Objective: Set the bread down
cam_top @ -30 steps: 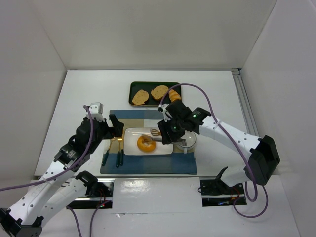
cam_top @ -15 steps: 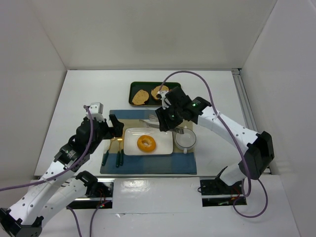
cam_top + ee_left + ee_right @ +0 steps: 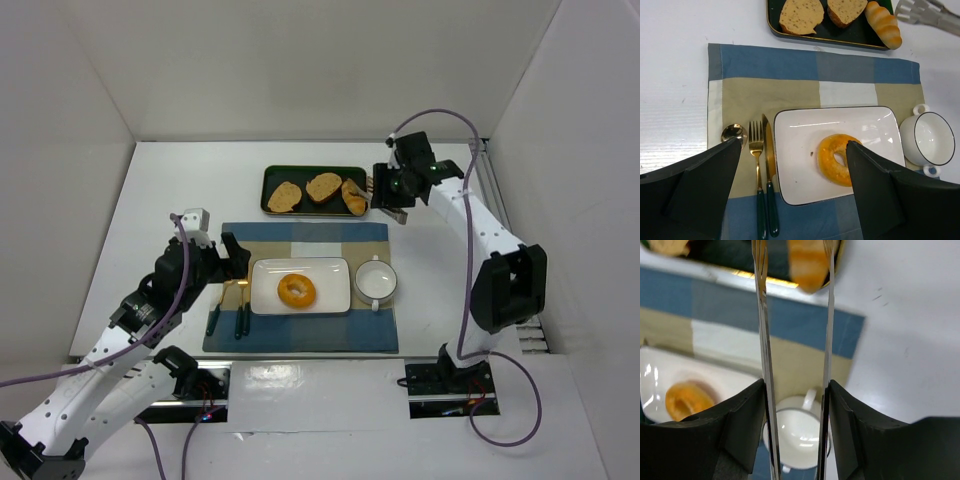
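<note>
The bread (image 3: 296, 291), a glossy golden ring, lies alone on the white rectangular plate (image 3: 262, 300). It also shows in the left wrist view (image 3: 837, 159) and, blurred, in the right wrist view (image 3: 687, 400). My right gripper (image 3: 392, 190) (image 3: 795, 387) is shut on metal tongs (image 3: 762, 340). The tongs are empty, and their tips (image 3: 920, 11) hang by the right end of the dark tray (image 3: 268, 172). My left gripper (image 3: 232, 258) (image 3: 792, 150) stands open and empty, above the plate's left side.
The tray holds two toast slices (image 3: 285, 196) (image 3: 323, 186) and a small oblong roll (image 3: 353, 195). A white cup (image 3: 377, 280) sits right of the plate on the checked placemat (image 3: 300, 340). A spoon, fork and knife (image 3: 228, 315) lie left of the plate.
My right arm has carried the tongs up and to the right, from over the plate to the tray's right end. The bread stays on the plate. The left arm has not moved.
</note>
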`<state>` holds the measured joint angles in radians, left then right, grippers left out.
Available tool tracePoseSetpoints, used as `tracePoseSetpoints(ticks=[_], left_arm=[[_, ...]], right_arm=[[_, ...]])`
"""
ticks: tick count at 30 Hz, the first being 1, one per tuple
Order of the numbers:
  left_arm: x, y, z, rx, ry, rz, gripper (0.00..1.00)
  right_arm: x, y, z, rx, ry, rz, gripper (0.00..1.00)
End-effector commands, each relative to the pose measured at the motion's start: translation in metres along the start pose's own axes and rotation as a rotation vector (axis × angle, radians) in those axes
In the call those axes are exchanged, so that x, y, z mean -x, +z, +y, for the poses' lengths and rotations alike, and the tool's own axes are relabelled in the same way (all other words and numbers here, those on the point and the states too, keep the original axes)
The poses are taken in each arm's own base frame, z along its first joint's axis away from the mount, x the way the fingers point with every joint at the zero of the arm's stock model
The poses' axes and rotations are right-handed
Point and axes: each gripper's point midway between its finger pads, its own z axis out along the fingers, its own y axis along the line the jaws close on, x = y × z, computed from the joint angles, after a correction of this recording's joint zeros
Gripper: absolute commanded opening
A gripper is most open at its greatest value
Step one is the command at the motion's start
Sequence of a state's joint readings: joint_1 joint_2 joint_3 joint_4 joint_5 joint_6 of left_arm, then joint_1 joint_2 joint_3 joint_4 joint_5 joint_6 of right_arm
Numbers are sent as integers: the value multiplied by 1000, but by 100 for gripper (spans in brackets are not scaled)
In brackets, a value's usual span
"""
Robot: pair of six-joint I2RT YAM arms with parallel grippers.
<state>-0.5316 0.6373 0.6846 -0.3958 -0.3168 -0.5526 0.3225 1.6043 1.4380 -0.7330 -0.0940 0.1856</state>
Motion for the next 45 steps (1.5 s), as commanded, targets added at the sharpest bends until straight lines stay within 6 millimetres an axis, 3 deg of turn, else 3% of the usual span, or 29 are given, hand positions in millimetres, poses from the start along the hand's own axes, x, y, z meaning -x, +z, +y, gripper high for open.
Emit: tracePoseSetpoints(ticks=[1,7,8,12,16,21,26,30,39,45], left_arm=[[7,-2,-2,-11,-2,-24,100],[3,-1,-1,-7,-9,-16,100],[2,1,0,-3,-6,-8,100],[2,1,1,5,-6,-12,100],[2,6,0,7,-5,-10,100],[0,7,0,11,-2,0,100],[2,8,4,29,7,-10,100],[2,10,3,29,16,-9,100],[1,12,1,21,16,-5,100],[1,12,1,21,16,-5,100]], right_arm=[[52,8,-31,-35,70,-129,58],[66,37,-80,-122,165,-109,57],[70,44,-95,-167,192,-110,57],[71,68,-120,-238,214,-76,57],[54,89,-146,-343,220,22,56],[44,106,-157,-390,229,59,56],[29,108,-169,-415,246,99,56],[22,105,-167,-405,237,113,56],[-14,108,-164,-383,226,201,56],[-18,109,-163,-372,219,214,56]])
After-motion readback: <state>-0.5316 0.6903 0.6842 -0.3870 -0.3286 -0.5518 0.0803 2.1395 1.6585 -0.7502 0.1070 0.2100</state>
